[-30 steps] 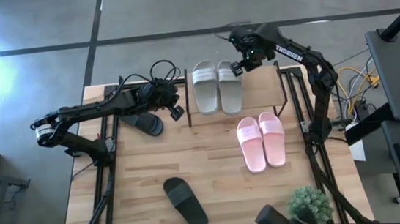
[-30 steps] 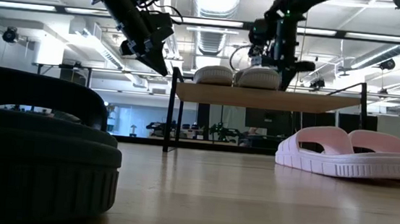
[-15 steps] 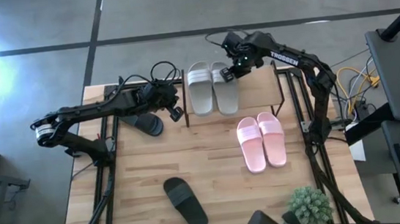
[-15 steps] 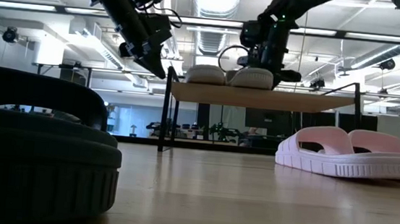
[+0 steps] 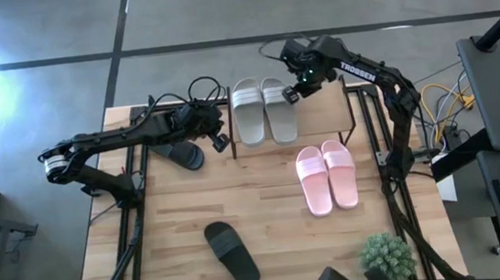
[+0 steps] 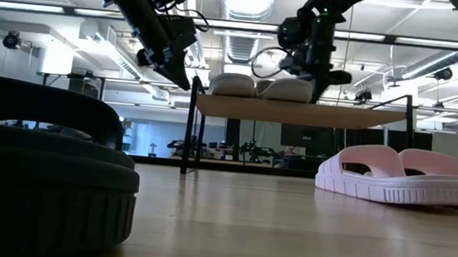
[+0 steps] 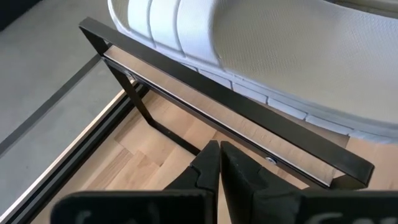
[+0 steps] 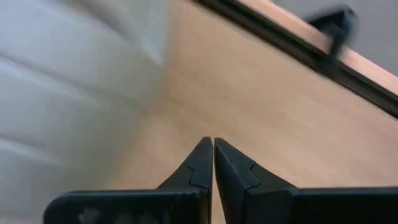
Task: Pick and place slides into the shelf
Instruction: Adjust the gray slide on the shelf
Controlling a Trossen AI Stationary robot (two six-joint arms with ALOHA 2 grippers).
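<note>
**Grey slides on the shelf, both grippers closed and empty beside it**

While the two arms reach in from either side of the overhead frame, the shelf point(image 5: 326, 114) sits in the upper middle of the wooden table point(image 5: 265, 203), its light board held in a thin black frame. The pale grey pair point(image 5: 263, 109) lies side by side on the left half of that board, leaving the right half bare. In the level view the same pair point(image 6: 260, 87) rests on top of the board, upper centre of the frame.

The right gripper point(image 5: 291, 92) is at the upper centre of the overhead frame, just beside the right-hand grey slide's far end. Its wrist camera shows the two dark fingers point(image 8: 198, 167) pressed together with nothing between them, above the bare board.

The left gripper point(image 5: 222, 141) is just left of the shelf's near left corner. Its wrist camera shows its fingers point(image 7: 208, 163) closed on nothing, pointing at the black frame rail with a grey slide above it.

One black slide point(image 5: 180, 153) lies under the left arm, left of the shelf. The other black slide point(image 5: 232, 254) lies well apart, at lower centre. The pink pair point(image 5: 326, 177) lies together, right of centre, just below the shelf. A small green plant point(image 5: 388, 255) stands at the lower right.
</note>
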